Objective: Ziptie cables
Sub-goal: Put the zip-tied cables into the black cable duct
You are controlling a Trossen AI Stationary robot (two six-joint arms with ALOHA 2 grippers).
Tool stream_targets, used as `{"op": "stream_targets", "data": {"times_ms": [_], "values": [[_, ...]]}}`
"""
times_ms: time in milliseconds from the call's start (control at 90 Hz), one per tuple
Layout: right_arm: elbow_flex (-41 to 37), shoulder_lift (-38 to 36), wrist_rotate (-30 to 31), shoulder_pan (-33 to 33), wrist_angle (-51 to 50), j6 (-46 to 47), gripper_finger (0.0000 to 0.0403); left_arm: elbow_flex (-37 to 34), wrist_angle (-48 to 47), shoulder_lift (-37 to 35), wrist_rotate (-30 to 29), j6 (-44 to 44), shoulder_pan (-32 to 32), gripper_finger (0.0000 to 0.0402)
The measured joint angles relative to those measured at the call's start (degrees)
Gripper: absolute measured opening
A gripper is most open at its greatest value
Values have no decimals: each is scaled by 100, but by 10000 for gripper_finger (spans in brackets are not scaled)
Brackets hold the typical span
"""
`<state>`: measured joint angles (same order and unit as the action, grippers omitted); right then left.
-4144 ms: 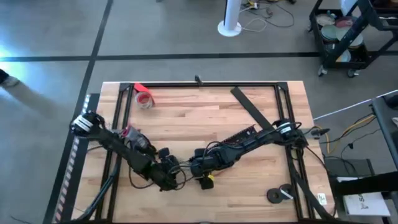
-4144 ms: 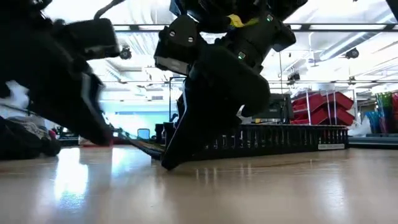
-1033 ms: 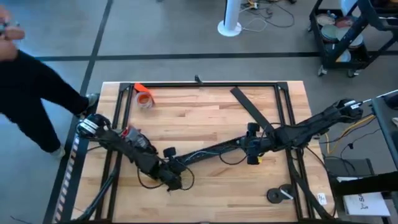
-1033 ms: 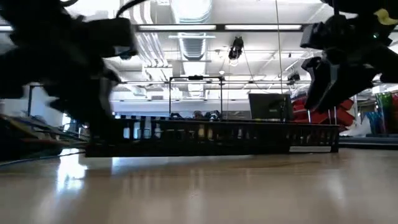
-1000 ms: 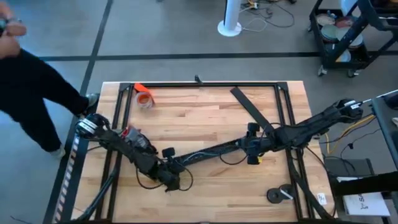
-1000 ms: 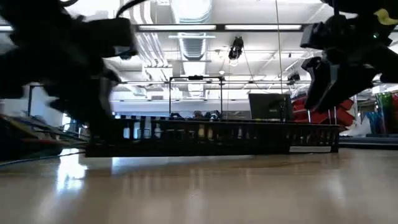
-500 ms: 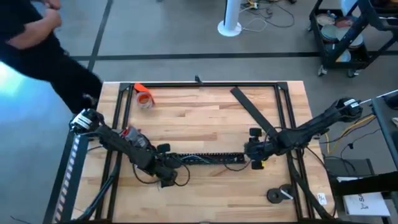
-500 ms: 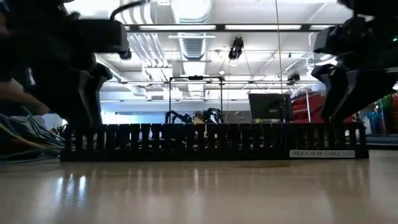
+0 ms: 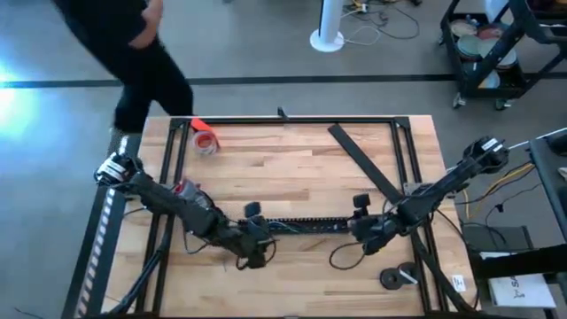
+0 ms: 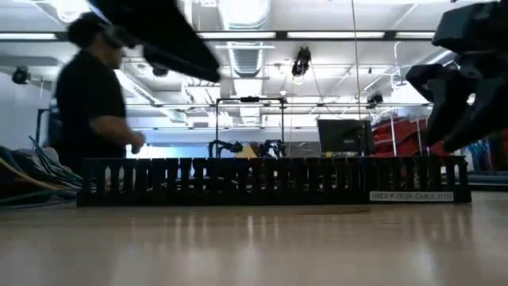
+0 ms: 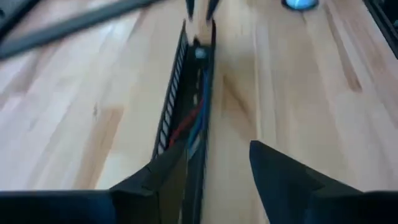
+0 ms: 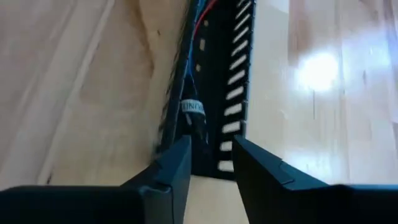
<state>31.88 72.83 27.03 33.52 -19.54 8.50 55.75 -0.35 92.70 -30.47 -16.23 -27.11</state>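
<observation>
We see a slotted black cable tray (image 9: 306, 224) lying across the table (image 9: 292, 168), cables (image 11: 194, 121) inside it. Left gripper (image 9: 257, 232) and right gripper (image 9: 361, 225) sit at its opposite ends, fingers apart, hovering above the tray. We cannot make out the ziptie.

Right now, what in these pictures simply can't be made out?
Ziptie: too thin to find in any view.
Cables: low view, hidden behind the slotted tray's wall.
Right gripper: gap above tray, high view, hidden under its own body.
Left gripper: near end of tray, wrist view, cut off at the bottom edge.
</observation>
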Motion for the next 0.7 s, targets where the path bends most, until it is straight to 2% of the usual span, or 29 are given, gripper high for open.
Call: {"op": "stream_targets", "data": {"times_ms": [100,211,500,700], "values": [[-3,286,-19,0,17,-123,98,58,693,419,169,458,141,144],[-2,519,-94,0,226,-303,106,298,929,867,459,736,296,131],[0,766,-349,-36,888,-597,144,1220,894,1850,1363,1091,661,111],[0,873,-348,-15,974,-944,146,1837,195,2419,1808,1186,781,104]]}}
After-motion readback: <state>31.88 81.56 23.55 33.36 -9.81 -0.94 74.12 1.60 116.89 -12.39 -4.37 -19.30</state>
